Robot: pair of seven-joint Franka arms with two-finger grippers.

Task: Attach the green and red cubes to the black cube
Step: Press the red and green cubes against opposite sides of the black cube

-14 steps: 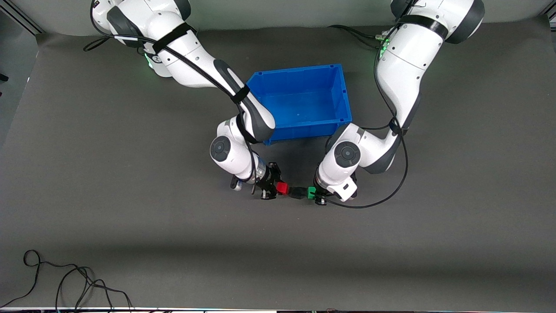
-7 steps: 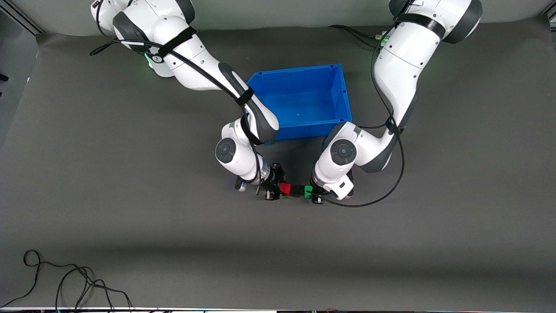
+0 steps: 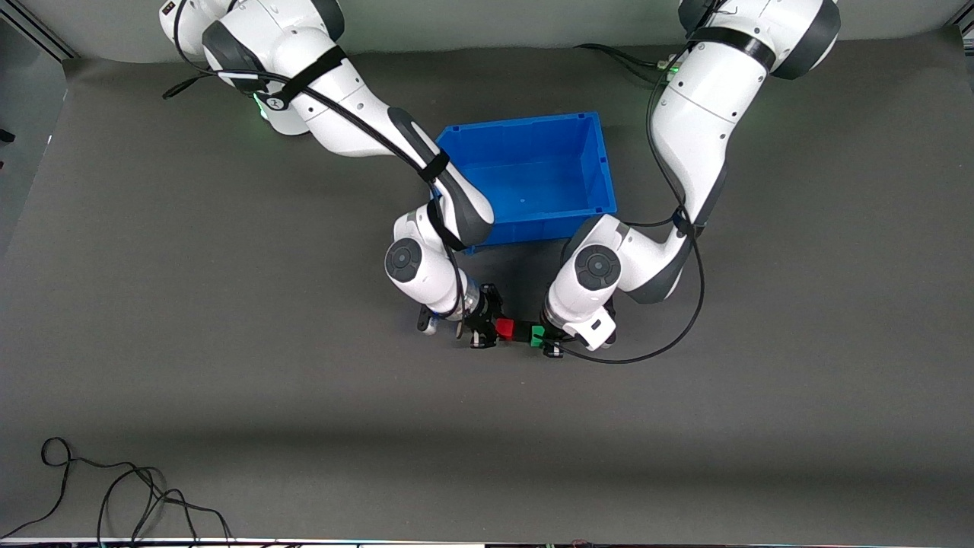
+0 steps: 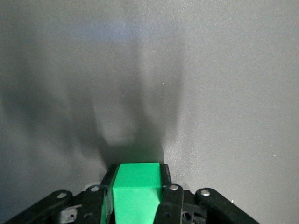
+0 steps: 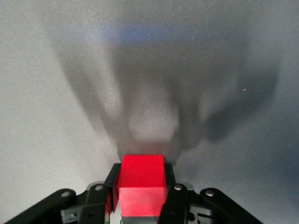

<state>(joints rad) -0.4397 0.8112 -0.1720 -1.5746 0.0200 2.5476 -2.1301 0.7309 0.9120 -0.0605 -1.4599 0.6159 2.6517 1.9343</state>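
Now we've got the right hand [image 3: 493,329] clamped on the small bright red cube [image 3: 504,329], and the left hand [image 3: 546,337] clamped on the small bright green cube [image 3: 537,334]. Both sit w/ the small matte black cube [image 3: 522,332] sandwiched between them, red & green each touching it, low over the grey bench [image 3: 228,304], nearer the front camera than the blue plastic bin [image 3: 533,176]. Wrist views: green cube [image 4: 136,191], red cube [image 5: 141,184] between finger pads.

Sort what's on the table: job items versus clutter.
Job: red cube in right gripper; green cube in left gripper; black cube between them.
Lying about: blue bin; loose cable near the front camera.
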